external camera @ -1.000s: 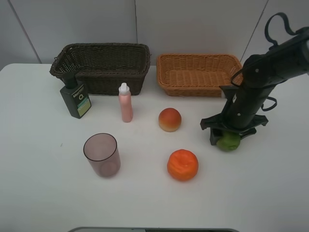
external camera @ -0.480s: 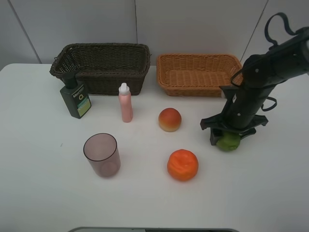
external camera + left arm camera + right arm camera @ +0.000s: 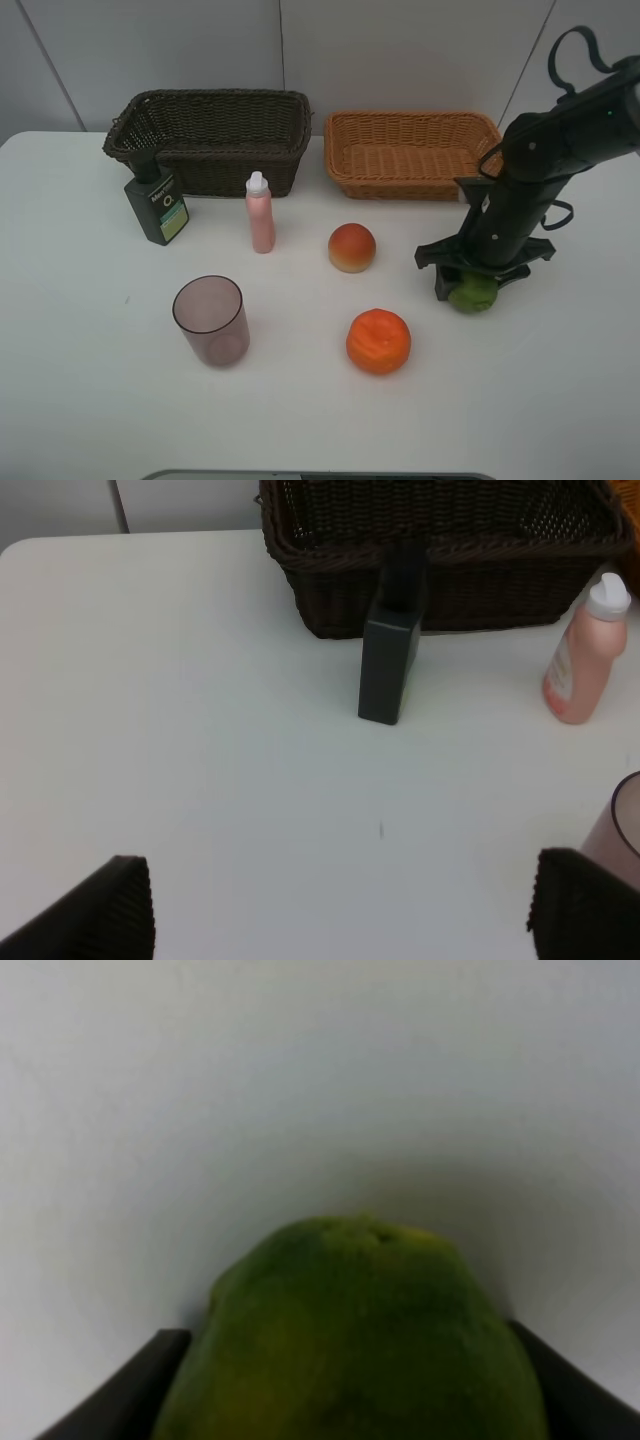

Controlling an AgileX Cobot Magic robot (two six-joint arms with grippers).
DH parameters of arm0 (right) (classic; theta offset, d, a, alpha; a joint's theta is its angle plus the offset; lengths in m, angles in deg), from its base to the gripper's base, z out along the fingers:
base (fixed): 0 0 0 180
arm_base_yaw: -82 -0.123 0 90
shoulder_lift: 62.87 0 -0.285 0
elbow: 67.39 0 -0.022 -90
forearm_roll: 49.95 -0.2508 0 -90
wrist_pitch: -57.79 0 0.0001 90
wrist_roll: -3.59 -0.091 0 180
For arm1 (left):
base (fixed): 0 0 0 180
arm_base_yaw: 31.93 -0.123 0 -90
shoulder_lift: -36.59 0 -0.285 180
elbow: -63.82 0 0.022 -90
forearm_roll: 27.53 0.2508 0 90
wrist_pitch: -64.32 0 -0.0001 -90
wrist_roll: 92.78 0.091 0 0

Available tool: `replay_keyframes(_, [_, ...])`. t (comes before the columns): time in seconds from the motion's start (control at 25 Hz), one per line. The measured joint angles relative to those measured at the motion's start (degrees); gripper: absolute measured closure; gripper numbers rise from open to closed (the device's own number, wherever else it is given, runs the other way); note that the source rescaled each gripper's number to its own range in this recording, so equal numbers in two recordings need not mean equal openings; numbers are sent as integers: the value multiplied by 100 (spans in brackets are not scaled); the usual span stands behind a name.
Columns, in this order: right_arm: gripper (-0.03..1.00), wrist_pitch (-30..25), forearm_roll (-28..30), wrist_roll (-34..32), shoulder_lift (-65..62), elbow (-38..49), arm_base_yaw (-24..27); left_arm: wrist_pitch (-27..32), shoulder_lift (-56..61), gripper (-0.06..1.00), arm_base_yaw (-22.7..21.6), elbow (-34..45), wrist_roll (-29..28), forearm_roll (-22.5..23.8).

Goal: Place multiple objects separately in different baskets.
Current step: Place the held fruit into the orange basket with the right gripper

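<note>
Green fruit [image 3: 473, 292] is at the right side of the worktop [image 3: 80, 380], in front of the light tan basket [image 3: 410, 155] and well apart from it; the right jaws are closed on it from both sides, pads flanking the fruit low in the right wrist view, so it is gripped. Cannot tell whether it rests on the surface or is just clear of it. The right arm [image 3: 520, 200] comes down steeply from above, which suits a straight lift and a short carry back to the tan basket, likely the fruit's target since it is the nearest. Peach-like fruit [image 3: 352, 247] and orange [image 3: 378, 341] lie loose mid-worktop, apart from each other and from the arm. Pink bottle [image 3: 260, 212] and dark green pump bottle [image 3: 157, 205] stand upright just in front of the dark brown basket [image 3: 210, 150], with the mauve cup [image 3: 210, 320] upright nearer the front edge; that grouping suggests bottles and cup go left, fruit right. Both baskets look empty, so sorting has barely begun. The left jaws are spread wide and hold nothing, hanging over bare worktop short of the pump bottle, out of the exterior view, probably parked while the right side works.
</note>
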Motion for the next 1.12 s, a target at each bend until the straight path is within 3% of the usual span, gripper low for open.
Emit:
replay_keyframes(0.12, [96, -68, 6, 0, 0, 0, 0, 0, 0, -1, 0, 0, 0, 0])
replay_keyframes(0.28, [96, -604, 61, 0, -86, -259, 0, 0, 0, -1, 0, 0, 0, 0])
replay_keyframes(0.64, [96, -2304, 261, 314, -290, -2200, 0, 0, 0, -1, 0, 0, 0, 0])
replay_keyframes(1.12, [96, -2853, 656, 484, 945, -5076, 0, 0, 0, -1, 0, 0, 0, 0])
